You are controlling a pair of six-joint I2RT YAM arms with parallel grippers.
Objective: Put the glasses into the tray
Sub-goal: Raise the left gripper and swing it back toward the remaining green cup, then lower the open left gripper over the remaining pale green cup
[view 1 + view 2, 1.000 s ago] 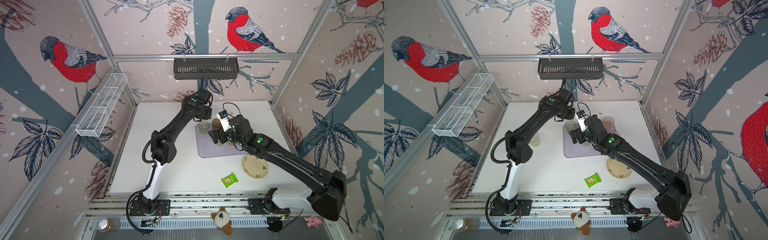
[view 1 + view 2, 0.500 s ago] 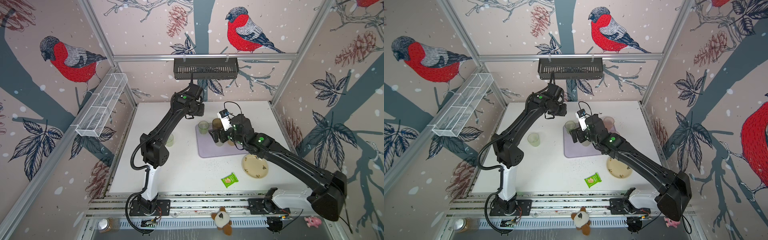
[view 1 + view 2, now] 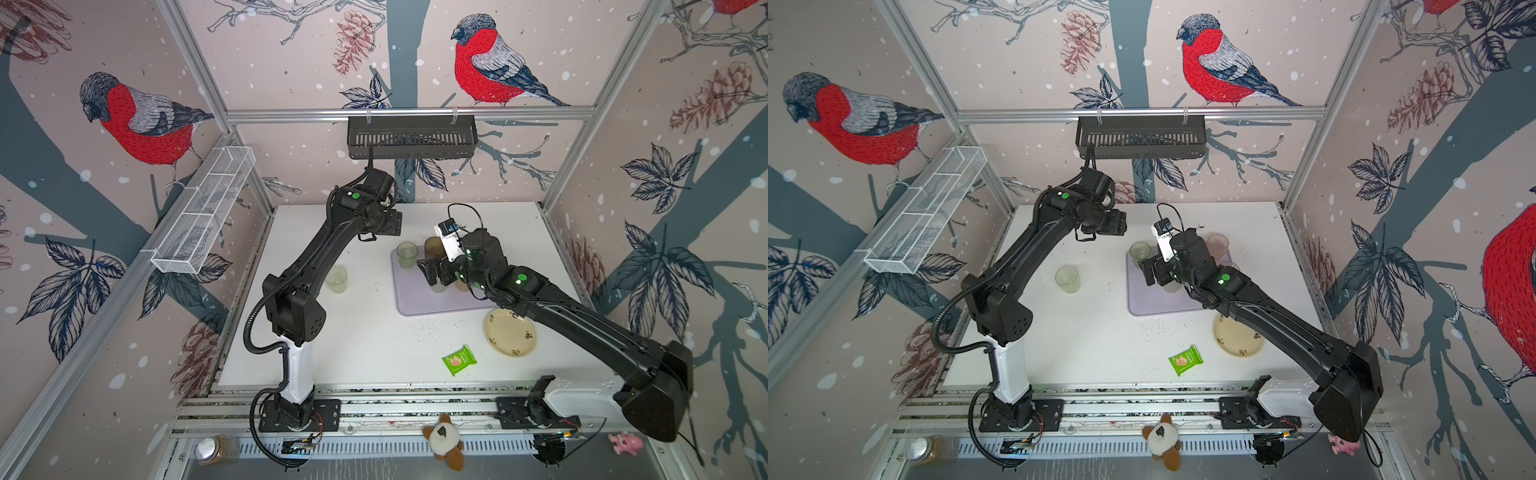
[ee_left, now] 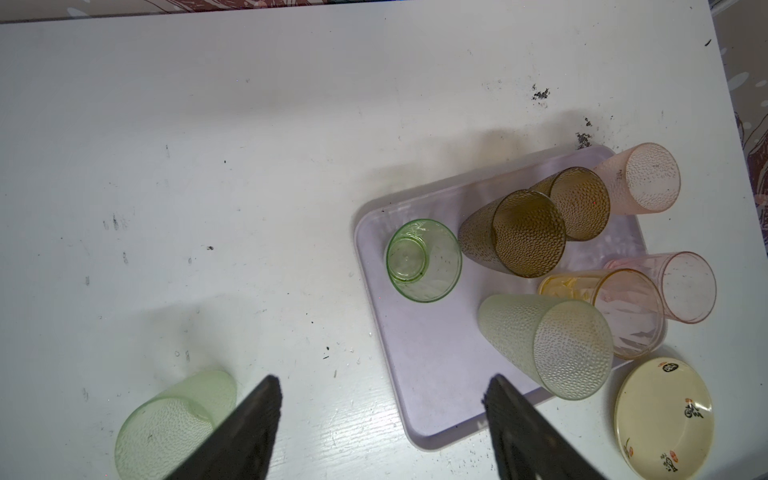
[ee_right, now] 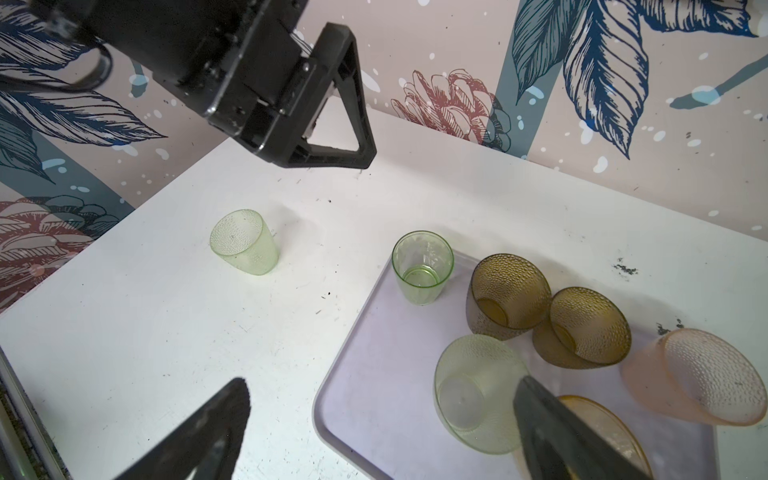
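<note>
The lilac tray (image 3: 419, 301) (image 4: 432, 374) holds several glasses. A green one (image 3: 406, 254) (image 4: 424, 259) stands upright at its corner, beside two brown ones (image 4: 528, 232), a frosted one (image 4: 552, 345), an amber one (image 4: 623, 307) and two pink ones (image 4: 648, 178). Another green glass (image 3: 336, 279) (image 5: 243, 241) stands on the table left of the tray. My left gripper (image 3: 390, 226) (image 4: 382, 390) hangs open and empty, high above the table beyond the tray's far left corner. My right gripper (image 3: 432, 270) (image 5: 382, 390) is open over the tray, one finger next to the frosted glass.
A cream flowered plate (image 3: 510, 332) lies right of the tray's near edge, and a green snack packet (image 3: 459, 360) lies in front of it. On the back wall hangs a black slotted basket (image 3: 411, 137); a white wire rack (image 3: 203, 216) runs along the left wall.
My left gripper has opened and risen back and to the left. The right arm has barely moved.
</note>
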